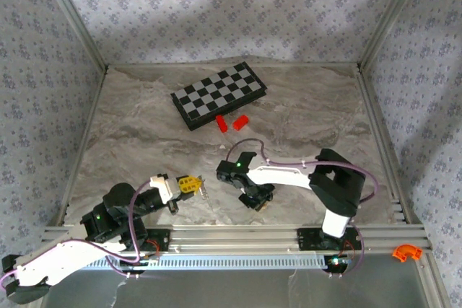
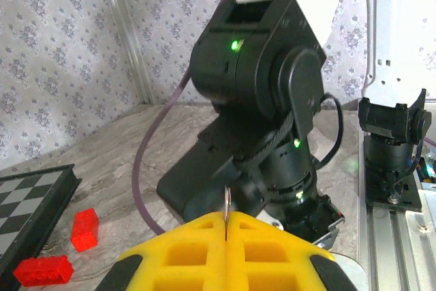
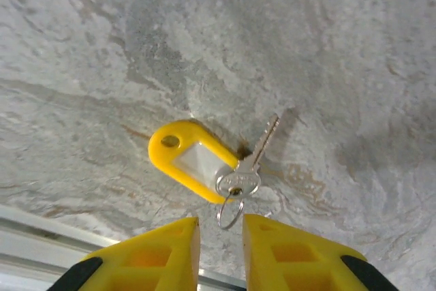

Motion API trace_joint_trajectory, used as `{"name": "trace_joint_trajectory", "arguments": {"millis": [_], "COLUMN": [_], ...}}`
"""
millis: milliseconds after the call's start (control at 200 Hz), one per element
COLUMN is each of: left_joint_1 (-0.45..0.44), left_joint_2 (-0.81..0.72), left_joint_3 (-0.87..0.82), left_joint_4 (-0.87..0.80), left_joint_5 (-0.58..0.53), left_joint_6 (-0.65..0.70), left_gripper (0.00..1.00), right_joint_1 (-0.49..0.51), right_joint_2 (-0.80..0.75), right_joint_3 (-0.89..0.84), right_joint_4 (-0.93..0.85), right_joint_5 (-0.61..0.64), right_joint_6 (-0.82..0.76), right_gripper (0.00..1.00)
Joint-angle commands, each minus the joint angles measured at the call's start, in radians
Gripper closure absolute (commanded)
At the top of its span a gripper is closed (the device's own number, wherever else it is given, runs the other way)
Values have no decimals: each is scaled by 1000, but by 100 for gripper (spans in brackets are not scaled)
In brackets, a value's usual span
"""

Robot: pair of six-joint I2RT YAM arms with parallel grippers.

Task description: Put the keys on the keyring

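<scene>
A silver key (image 3: 255,155) lies flat on the marble table (image 3: 327,46), its head overlapping the yellow key tag (image 3: 187,158). A small ring (image 3: 230,215) hangs off the key just below the tag, at the mouth of the slightly parted right gripper (image 3: 220,223). The left gripper (image 2: 225,219) is pressed together on a thin metal piece (image 2: 225,204).

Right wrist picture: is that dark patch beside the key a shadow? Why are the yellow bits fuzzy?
Right wrist view: yes, the key casts a shadow beside it on the table; the right pincer, too close, blurs. Top view: soft shadows on the back wall.
</scene>
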Motion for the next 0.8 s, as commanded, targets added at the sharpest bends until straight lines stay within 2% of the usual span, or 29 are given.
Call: {"name": "trace_joint_trajectory", "arguments": {"millis": [0, 315, 555, 795], "left_joint_1": [-7, -7, -7, -7], "left_joint_2": [-12, -12, -13, -12], "left_joint_3": [6, 6, 5, 4], "left_joint_4": [35, 38, 37, 41], "left_joint_5": [-7, -1, -2, 0], "left_joint_6": [-3, -5, -4, -3], "left_gripper": [100, 100, 100, 100], "right_joint_1": [4, 24, 23, 13], "right_joint_2": [-64, -259, -334, -349], "right_joint_3": [-34, -226, -327, -347], "right_joint_4": [13, 233, 331, 326], "right_joint_5": [-21, -38, -36, -20], "right_joint_6": [64, 119, 96, 129], "right_gripper": [74, 57, 57, 59]}}
